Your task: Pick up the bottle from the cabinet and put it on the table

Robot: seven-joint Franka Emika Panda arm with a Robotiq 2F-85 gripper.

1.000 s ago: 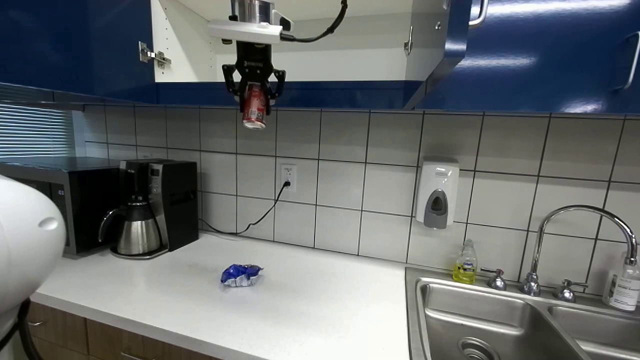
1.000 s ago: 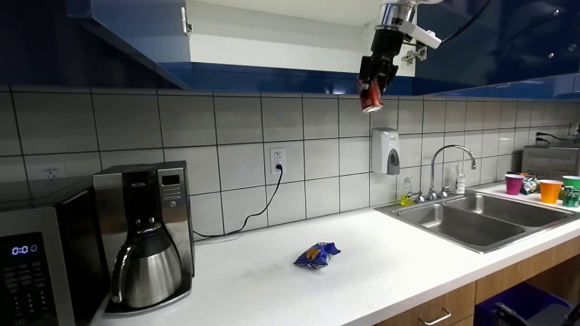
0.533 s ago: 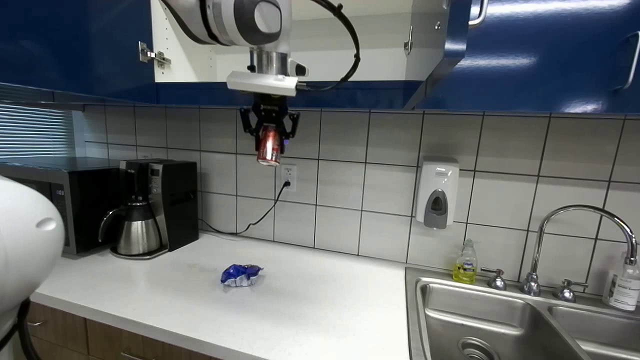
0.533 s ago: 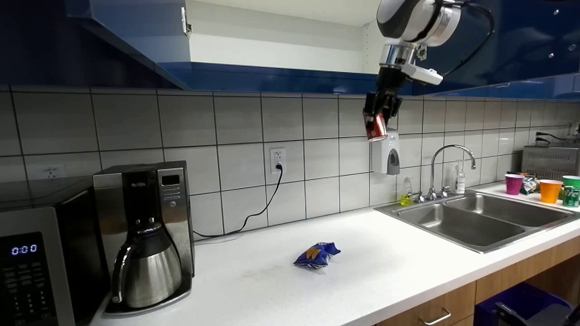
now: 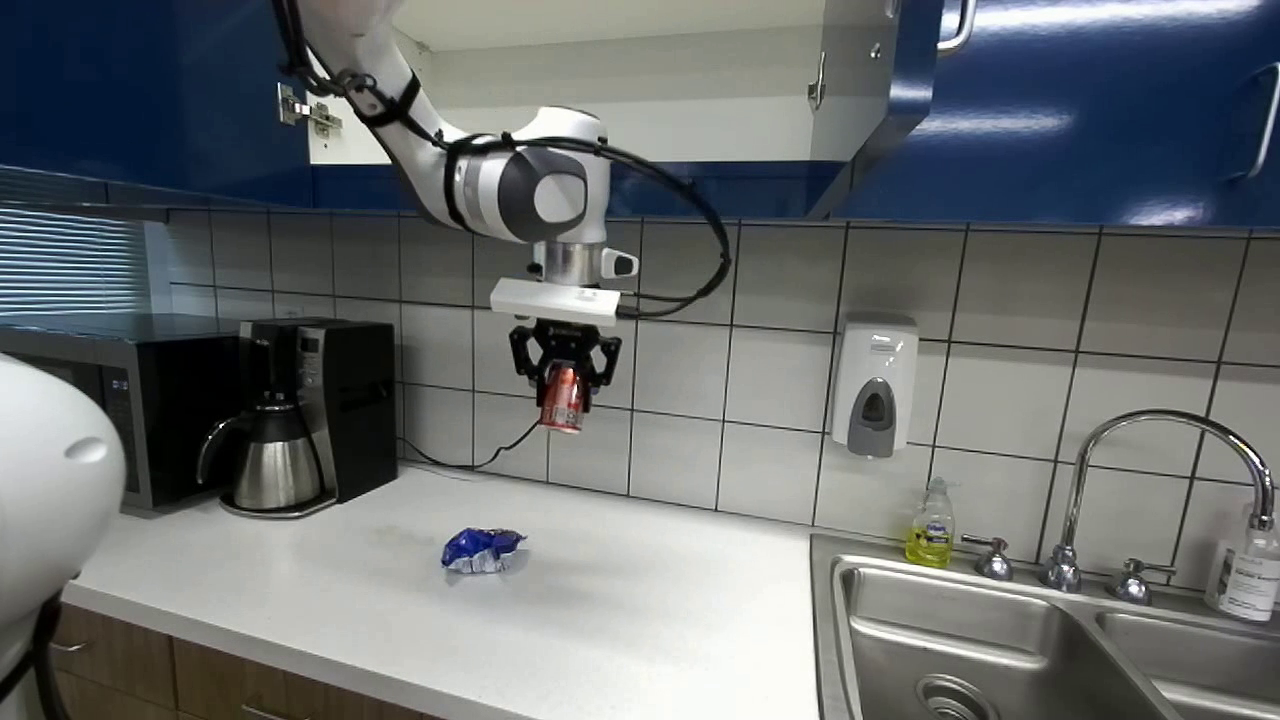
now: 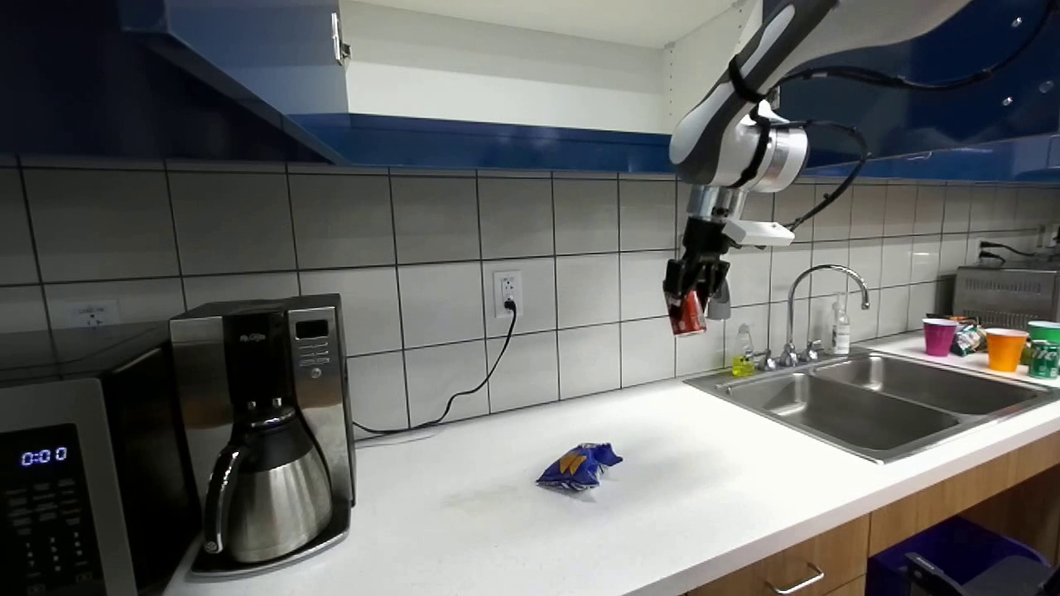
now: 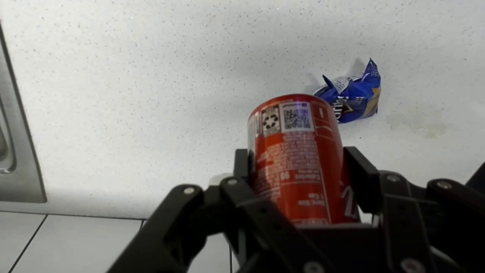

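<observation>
The bottle is a small red can (image 5: 563, 402) with a pale end; it also shows in an exterior view (image 6: 687, 316) and large in the wrist view (image 7: 295, 163). My gripper (image 5: 565, 388) points down and is shut on the can, with a black finger (image 7: 241, 163) on either side of it. The can hangs in the air, slightly tilted, clearly above the white countertop, the table (image 5: 640, 610). The glossy blue cabinet (image 5: 740, 190) with its white interior is open above and behind the arm. The can's upper part is hidden between the fingers.
A crumpled blue wrapper (image 5: 480, 552) lies on the countertop, below and to one side of the can. A coffee maker (image 5: 362, 420) and a microwave (image 6: 50, 488) stand at one end. The steel sink (image 6: 712, 382) adjoins the other. A soap dispenser (image 5: 875, 385) hangs on the tiled wall.
My gripper has moved down with the can, from the cabinet's lower edge to well below it, closer to the countertop. The can stays gripped. The wrapper has not moved.
</observation>
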